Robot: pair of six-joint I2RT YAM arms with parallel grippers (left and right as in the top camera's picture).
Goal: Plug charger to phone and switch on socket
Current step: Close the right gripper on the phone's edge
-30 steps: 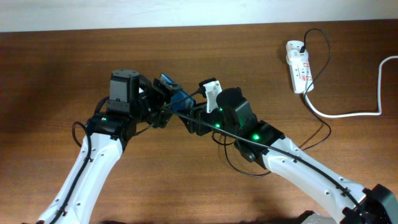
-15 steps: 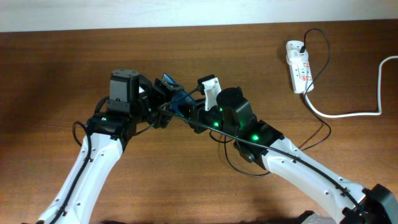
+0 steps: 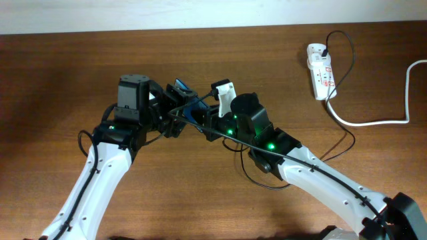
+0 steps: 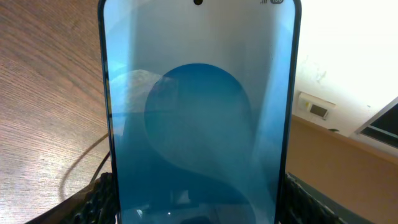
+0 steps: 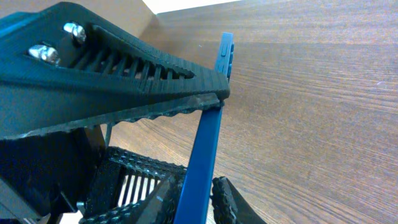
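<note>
the surface point(image 3: 53, 80) is bare wood at far left, and its far edge runs along the top of the overhead view. the left arm comes up from the lower left corner. the left fingers point(image 4: 93, 202) stand wide and press on both long sides of the phone point(image 4: 199, 124), holding it lifted off the wood. in the left wrist view the phone's long axis runs straight up the frame, away from the fingers. the camera-hole end is farthest from them and the blue screen faces the lens; its lower end is cut off by the frame. from overhead it shows only as a thin blue sliver slanting between the two arms.

the right fingers point(image 5: 124, 81) have drawn in to a narrow gap since a second ago. the upper one's tip touches the phone's edge, which shows edge-on and tilted in the right wrist view. whether they pinch anything cannot be told. the right arm has also crept a little leftward toward the phone, hiding more of the blue.

to the right lies a stretch of bare wood. beyond it the charger point(image 3: 323, 49) has its black plug seated in the far end of the socket point(image 3: 321, 73). its thin cable loops down and passes under the right arm. the socket lies near the far edge, long axis pointing away. the thick white cord point(image 3: 373, 123) curves off to the right edge.
</note>
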